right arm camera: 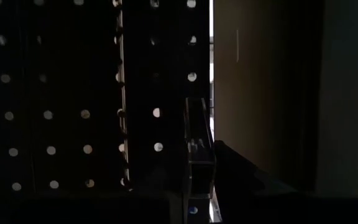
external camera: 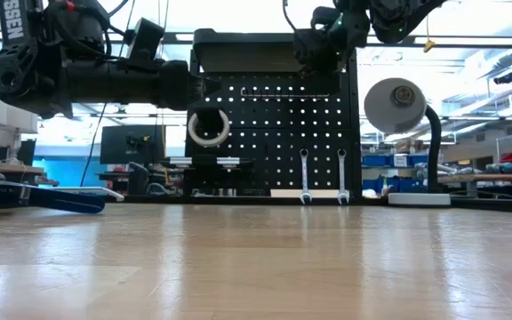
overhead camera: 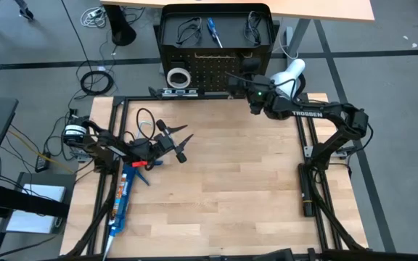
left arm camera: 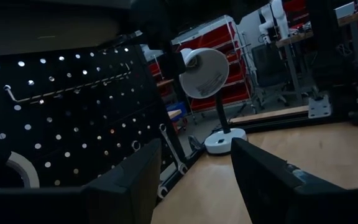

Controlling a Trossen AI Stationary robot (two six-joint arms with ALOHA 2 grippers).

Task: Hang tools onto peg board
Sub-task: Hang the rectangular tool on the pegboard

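Right gripper (overhead camera: pixel 239 75) at the board (external camera: pixel 274 133), upper right, clenched on a thin black strip (right arm camera: pixel 199 149). Best eased level onto the pegs before release. Left gripper (overhead camera: pixel 182 145) released, empty, waiting over the table. Board perforated black metal; 2 silver wrenches (external camera: pixel 304 178) hung low, white tape ring (external camera: pixel 208 128) left.

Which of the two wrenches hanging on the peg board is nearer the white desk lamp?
The right-hand wrench in the low view; the other wrench hangs farther from the lamp.
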